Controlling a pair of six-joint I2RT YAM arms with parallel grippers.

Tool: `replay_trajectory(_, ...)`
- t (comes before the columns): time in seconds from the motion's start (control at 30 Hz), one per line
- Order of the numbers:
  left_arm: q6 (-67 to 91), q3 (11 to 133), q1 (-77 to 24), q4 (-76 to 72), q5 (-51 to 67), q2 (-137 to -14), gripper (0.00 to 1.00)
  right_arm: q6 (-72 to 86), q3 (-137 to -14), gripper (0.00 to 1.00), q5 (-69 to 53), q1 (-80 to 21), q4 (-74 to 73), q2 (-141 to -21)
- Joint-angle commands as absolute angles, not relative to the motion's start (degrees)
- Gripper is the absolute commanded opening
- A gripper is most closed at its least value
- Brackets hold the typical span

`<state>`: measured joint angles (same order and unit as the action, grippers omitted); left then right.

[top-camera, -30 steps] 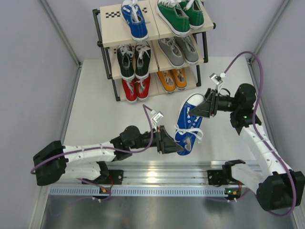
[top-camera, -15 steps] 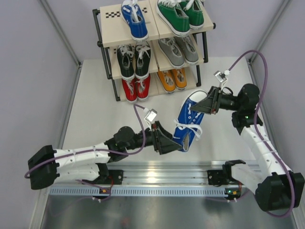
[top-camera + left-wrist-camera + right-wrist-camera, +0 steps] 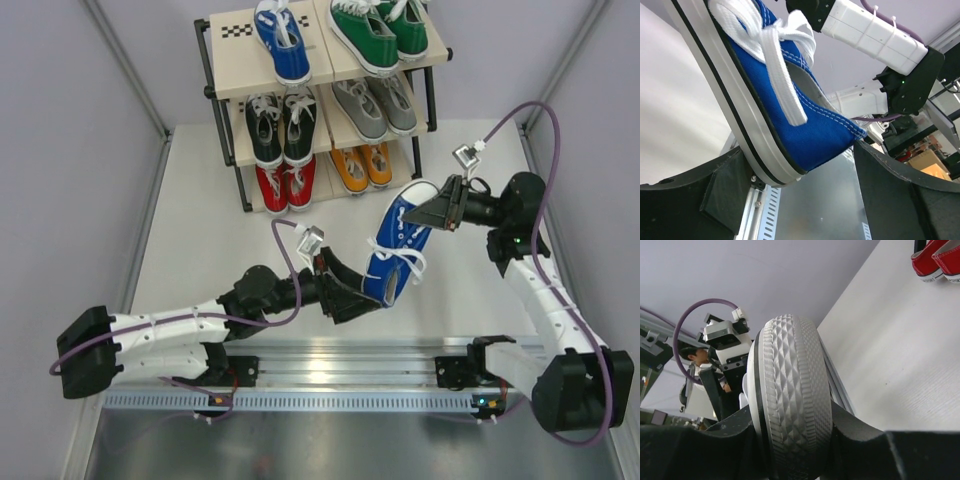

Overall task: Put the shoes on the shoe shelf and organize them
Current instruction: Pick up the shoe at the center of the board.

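One blue shoe point(image 3: 397, 250) hangs tilted over the table, toe up and toward the shoe shelf point(image 3: 225, 80). My right gripper point(image 3: 432, 213) is shut on its toe; the right wrist view shows the ribbed white sole point(image 3: 795, 390) clamped between both fingers. My left gripper point(image 3: 368, 292) stands open around the heel. In the left wrist view the heel point(image 3: 810, 135) sits between wide-apart jaws, with a gap below it. The other blue shoe point(image 3: 282, 45) lies on the top tier beside the green pair point(image 3: 380, 35).
The middle tier holds a black pair point(image 3: 282, 128) and a grey pair point(image 3: 375, 108). The bottom tier holds a red pair point(image 3: 285, 185) and an orange pair point(image 3: 362, 165). A metal rail point(image 3: 330, 360) runs along the near edge. Grey walls close in both sides.
My left gripper has opened and let go of the blue shoe's heel. My right gripper closed on the toe and lifted the shoe a little toward the shelf.
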<state>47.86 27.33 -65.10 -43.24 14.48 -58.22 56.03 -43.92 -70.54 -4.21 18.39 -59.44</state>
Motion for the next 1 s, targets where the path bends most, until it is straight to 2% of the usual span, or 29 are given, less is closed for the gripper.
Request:
replay_trajectory(0.0, 44.48, 28.13, -65.83, -47.2, 18.62, -56.52, 0.84, 60.29, -44.91, 0.0, -66.89, -2.55, 24.43, -60.12)
replay_trajectory(0.23, 41.4, 26.28, -65.83, -47.2, 18.11, -54.14, 0.9, 59.86, -44.12, 0.0, -66.88, -2.28, 24.61, -60.12)
replay_trajectory(0.7, 40.6, 34.62, -65.83, -44.74, 12.93, -62.4, 0.91, 57.39, -43.42, 0.0, -66.44, -2.99, 22.76, -58.8)
replay_trajectory(0.8, 40.87, 35.07, -65.83, -44.82, 9.94, -62.75, 0.79, 57.31, -43.42, 0.0, -66.45, -2.99, 22.85, -58.45)
replay_trajectory(0.83, 41.22, 35.16, -65.83, -44.82, 9.24, -62.58, 0.59, 57.3, -43.33, 0.0, -66.62, -2.99, 22.85, -58.45)
replay_trajectory(0.9, 41.57, 34.9, -65.83, -44.82, 7.83, -62.32, 0.3, 56.87, -43.24, 0.0, -66.71, -2.99, 22.85, -58.01)
replay_trajectory(0.93, 42.01, 34.72, -65.83, -44.74, 7.04, -61.79, 0.04, 56.78, -43.24, 0.0, -66.62, -2.9, 22.68, -57.92)
replay_trajectory(0.97, 42.01, 34.54, -65.83, -44.74, 6.07, -61.53, 0.0, 56.69, -43.16, 0.0, -66.71, -2.99, 22.68, -57.83)
